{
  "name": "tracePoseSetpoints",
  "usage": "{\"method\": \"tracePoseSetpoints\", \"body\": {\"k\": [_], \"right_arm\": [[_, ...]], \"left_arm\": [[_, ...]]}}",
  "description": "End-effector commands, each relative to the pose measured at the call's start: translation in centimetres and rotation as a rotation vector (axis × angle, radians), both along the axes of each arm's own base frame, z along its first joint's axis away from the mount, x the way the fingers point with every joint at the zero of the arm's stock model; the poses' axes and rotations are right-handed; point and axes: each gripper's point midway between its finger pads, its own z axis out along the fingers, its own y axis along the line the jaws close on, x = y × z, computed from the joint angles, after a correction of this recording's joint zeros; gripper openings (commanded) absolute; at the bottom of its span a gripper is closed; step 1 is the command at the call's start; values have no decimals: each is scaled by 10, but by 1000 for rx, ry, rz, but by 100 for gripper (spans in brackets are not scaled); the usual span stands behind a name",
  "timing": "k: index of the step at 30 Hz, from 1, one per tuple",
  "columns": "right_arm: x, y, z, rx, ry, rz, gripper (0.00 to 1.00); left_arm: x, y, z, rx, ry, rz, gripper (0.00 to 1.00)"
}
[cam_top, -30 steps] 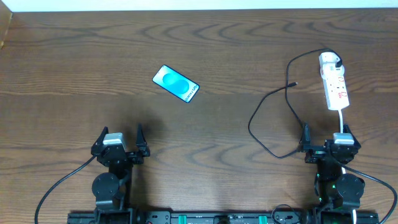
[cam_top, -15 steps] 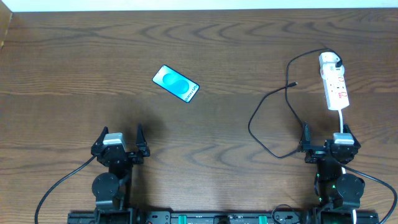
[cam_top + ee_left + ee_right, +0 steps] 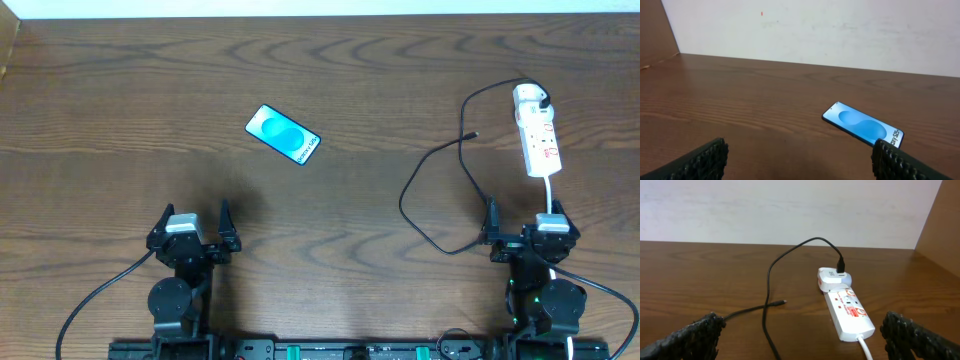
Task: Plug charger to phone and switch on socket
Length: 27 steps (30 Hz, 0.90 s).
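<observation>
Lying on the surface (image 3: 330, 60): everything in play; it is dark brown wood grain.
Phone (image 3: 283, 134): flat, screen up, cyan-blue, set at a slant in the far left half, well apart from the other items. In the left wrist view the phone (image 3: 862, 124) sits ahead and to the right.
Socket (image 3: 538, 132): white strip with red marks at the far right, lengthwise near to far; its thick white cord (image 3: 548, 195) leaves the near end. The right wrist view shows the socket (image 3: 849, 312) just right of centre.
Adapter (image 3: 530, 97): white, plugged into the strip's far end.
Charger (image 3: 420, 190): thin black cable arcing left from the adapter, then looping toward the near side; its plug tip (image 3: 474, 134) lies free, left of the strip, far from the phone.
Left gripper (image 3: 195, 215): near left, fingers spread apart, nothing between them.
Right gripper (image 3: 523, 215): near right, fingers likewise apart, unloaded, close to the cable loop and cord.
</observation>
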Motion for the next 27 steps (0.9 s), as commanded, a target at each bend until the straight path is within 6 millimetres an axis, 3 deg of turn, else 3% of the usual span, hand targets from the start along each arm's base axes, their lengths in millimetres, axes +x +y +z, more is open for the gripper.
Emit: {"method": "tracePoseSetpoints", "body": {"k": [1, 9, 17, 24, 27], "right_arm": [[0, 0, 0, -8, 1, 0, 99], [0, 0, 0, -8, 1, 0, 99], [0, 0, 0, -8, 1, 0, 99], [0, 0, -1, -8, 1, 0, 99], [0, 0, 0, -8, 1, 0, 99]], "left_arm": [[0, 2, -18, 12, 48, 7, 91], [2, 2, -6, 14, -2, 6, 92], [0, 2, 56, 24, -255, 8, 92], [-19, 1, 121, 36, -529, 10, 91], [-23, 1, 129, 37, -567, 10, 92]]}}
